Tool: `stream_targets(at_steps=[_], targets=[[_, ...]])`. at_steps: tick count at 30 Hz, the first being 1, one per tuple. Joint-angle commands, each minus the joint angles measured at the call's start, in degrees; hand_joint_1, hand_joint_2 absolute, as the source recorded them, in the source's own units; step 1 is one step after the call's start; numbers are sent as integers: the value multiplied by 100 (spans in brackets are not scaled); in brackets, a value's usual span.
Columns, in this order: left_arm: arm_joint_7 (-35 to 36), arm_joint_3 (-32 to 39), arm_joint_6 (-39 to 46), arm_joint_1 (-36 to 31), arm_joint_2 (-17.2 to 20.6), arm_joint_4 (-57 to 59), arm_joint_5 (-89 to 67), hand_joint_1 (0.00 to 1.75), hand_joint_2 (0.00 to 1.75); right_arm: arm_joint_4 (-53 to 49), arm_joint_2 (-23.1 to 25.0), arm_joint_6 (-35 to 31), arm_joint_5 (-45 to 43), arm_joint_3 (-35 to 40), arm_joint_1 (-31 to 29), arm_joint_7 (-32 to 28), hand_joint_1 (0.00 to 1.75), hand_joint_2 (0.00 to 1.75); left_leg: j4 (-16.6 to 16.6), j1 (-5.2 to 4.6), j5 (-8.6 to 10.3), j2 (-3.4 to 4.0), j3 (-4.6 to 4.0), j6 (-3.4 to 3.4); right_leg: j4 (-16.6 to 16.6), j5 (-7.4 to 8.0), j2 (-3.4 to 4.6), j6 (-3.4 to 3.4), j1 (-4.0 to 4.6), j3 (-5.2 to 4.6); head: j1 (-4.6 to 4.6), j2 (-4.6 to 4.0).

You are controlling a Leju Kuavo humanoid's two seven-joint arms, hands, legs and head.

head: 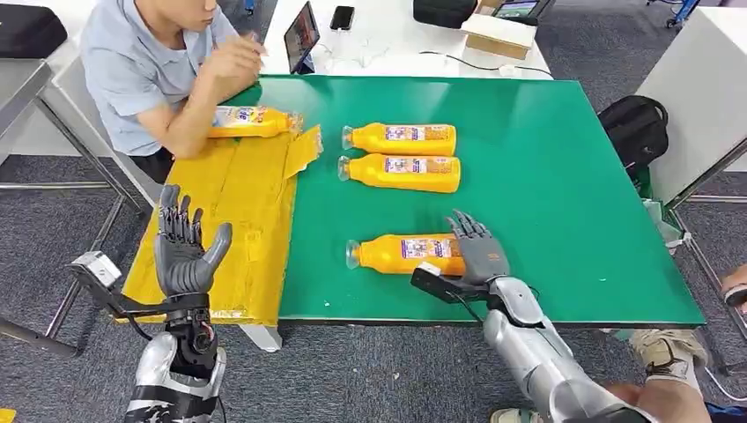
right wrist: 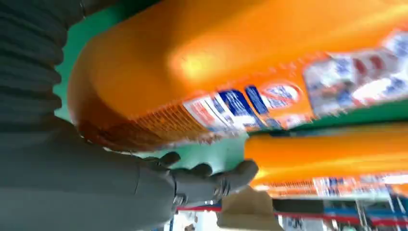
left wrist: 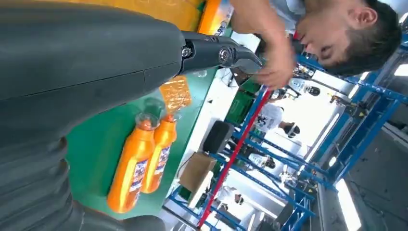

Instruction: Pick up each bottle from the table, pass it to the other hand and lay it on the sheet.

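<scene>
The right hand (head: 477, 248) lies spread against the near orange bottle (head: 401, 253) on the green table (head: 564, 176); the left hand (head: 183, 249) is up, spread, holding nothing; two bottles (head: 401, 156) lie farther back; one bottle (head: 251, 121) rests on the yellow sheet (head: 231, 229).

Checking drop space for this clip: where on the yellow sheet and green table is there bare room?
The yellow sheet is bare from its near edge up to the bottle by the person's arm. The green table is bare right of the two far bottles. Crowded: the near bottle at the right hand.
</scene>
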Motion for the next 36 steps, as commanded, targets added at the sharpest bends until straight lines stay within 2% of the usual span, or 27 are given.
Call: stream_targets(at_steps=[1, 3, 4, 5, 8, 10, 14, 18, 20, 24, 26, 29, 31, 33, 36], targets=[[152, -120, -63, -296, 198, 593, 70, 0, 175, 1129, 20, 1129, 368, 850, -1007, 278, 0, 175, -2, -1, -4, 18, 18, -7, 0, -1, 10, -11, 1, 12, 0, 0], [175, -114, -97, -306, 221, 634, 83, 0, 175, 1143, -53, 1484, 387, 1006, -1201, 258, 0, 175, 2, 0, -5, 25, 19, -9, 5, 0, 15, -14, 2, 10, 2, 0], [186, -121, -120, -319, 236, 659, 86, 0, 175, 1171, -109, 1708, 418, 1140, -1312, 173, 148, 175, -1, -2, -1, 17, 15, -6, 3, 2, 9, -11, 0, 7, 2, 0], [186, -119, -121, -329, 240, 682, 86, 0, 175, 1187, -140, 1854, 374, 1153, -1394, 107, 175, 175, -1, -1, -3, 20, 23, -8, 3, 0, 9, -15, 1, 12, 0, 0], [187, -142, -156, -357, 276, 746, 92, 0, 175, 1271, -231, 2604, 171, 1236, -1709, -268, 175, 175, 0, -3, 3, 18, 23, -3, 4, 3, 4, -8, 0, 11, 0, 0], [200, -191, -228, -430, 344, 891, 125, 0, 175, 1351, -328, 3451, -81, 1416, -2010, -422, 175, 175, 3, -1, 3, 17, 21, -2, 5, 4, 2, -10, 2, 11, 2, 0], [173, -245, -278, -484, 391, 984, 134, 0, 175, 1350, -435, 3882, -169, 1686, -2239, -436, 175, 175, 0, -4, 8, 4, 20, 3, 4, 4, -5, -3, -2, 13, 2, 0], [154, -270, -298, -483, 424, 967, 130, 0, 175, 1357, -491, 3953, -75, 2034, -2384, -405, 175, 175, 3, -6, 7, 9, 14, 3, 6, 7, 4, -2, -5, 8, 2, 0], [156, -263, -297, -468, 437, 956, 130, 0, 175, 1352, -492, 3882, -63, 2094, -2322, -397, 175, 175, 2, -8, 6, 8, 18, 3, 4, 5, 0, -3, -7, 13, 0, 0], [140, -234, -306, -335, 428, 791, 126, 0, 175, 1123, -528, 3205, -494, 2182, -2004, -604, 175, 175, 0, -4, 8, 2, 16, 4, -2, 6, -3, 1, -4, 14, 2, 0], [138, -240, -319, -226, 402, 645, 128, 0, 175, 737, -479, 2521, -1034, 1832, -1670, -939, 175, 175, -2, -5, 7, 6, 19, 3, -4, 6, 1, 0, -4, 16, 0, 0], [258, -454, -336, -16, 377, 362, 13, 0, 175, -606, -315, 1402, -1690, 1399, -903, -1285, 175, 175, -3, 1, 2, 10, 26, 1, -9, 5, 3, -3, 3, 25, 2, 0], [227, -596, -200, 33, 344, 331, -194, 0, 175, -1412, -276, 1267, -1908, 1245, -533, -1144, 175, 175, -2, 2, -4, 18, 29, -1, -6, 1, 11, -6, 3, 25, 2, 0], [76, -832, 71, 84, 236, 341, -607, 0, 175, -2460, -121, 981, -2253, 911, -4, -1295, 175, 175, 1, 2, -10, 29, 28, -2, -2, -2, 20, -7, 3, 23, 0, 0], [45, -881, 110, 94, 194, 350, -636, 0, 175, -2617, -109, 967, -2231, 913, 69, -1218, 175, 175, 2, -2, 2, -2, 7, 2, 1, -2, -6, -1, -2, 6, 0, 0]])
